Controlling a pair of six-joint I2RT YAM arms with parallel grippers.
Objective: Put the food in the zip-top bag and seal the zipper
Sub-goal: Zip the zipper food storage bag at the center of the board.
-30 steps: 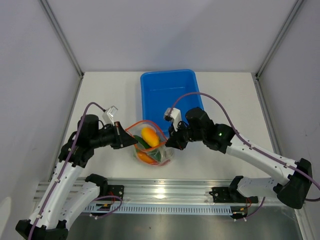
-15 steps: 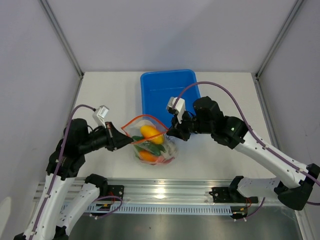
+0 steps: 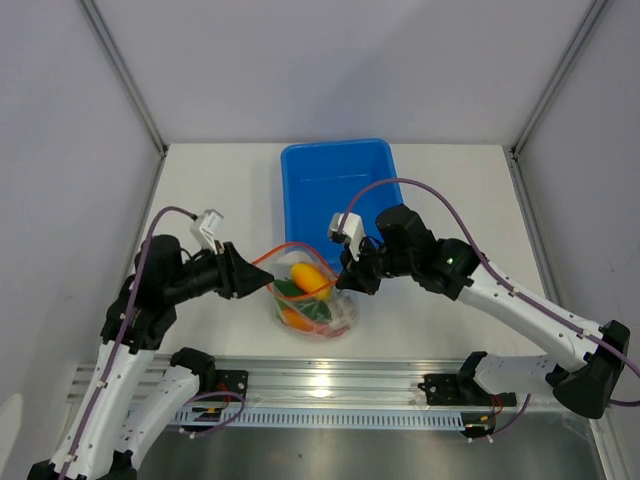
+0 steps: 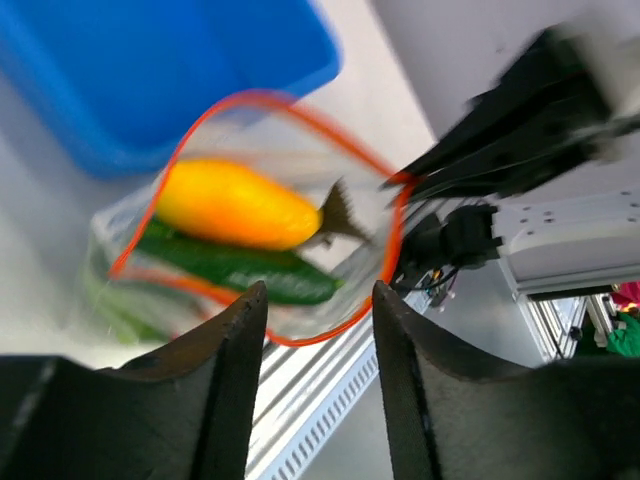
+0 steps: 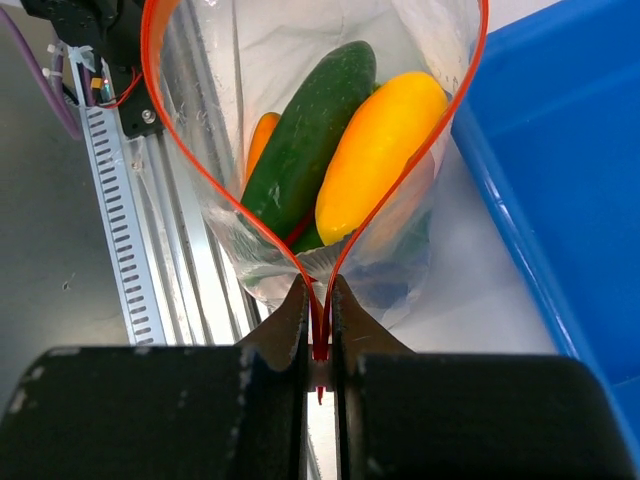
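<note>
Top external shows me the zip-top bag [image 3: 345, 310] sitting on the table [image 3: 210, 180] just in front of the blue tub [image 3: 335, 180], with one arm at each side of it. The right gripper [image 3: 345, 281] meets the bag's right corner, and the left gripper [image 3: 258, 282] points at its left corner. On the right wrist feed the two fingers are pressed together with only a sliver between them. The zipper [image 5: 320, 330] is pinched in that sliver, at the point where its two sides come together. From there the red-orange strip spreads away into a wide loop, so the mouth is standing open. Inside I can see the orange-yellow pepper [image 5: 375, 150] lying against a green chili [image 5: 305, 140], with something orange partly hidden behind the chili. Through the left wrist camera the jaws are clearly apart. The near bend of the mouth strip dips into the gap between the two fingertips, and I can't tell whether either pad touches it. That feed is blurred, but the pepper and the chili show inside the loop. There is also a dark fin-like shape by the pepper's tip that I can't identify. The right arm's fingers show dark at the far end of the loop.
</note>
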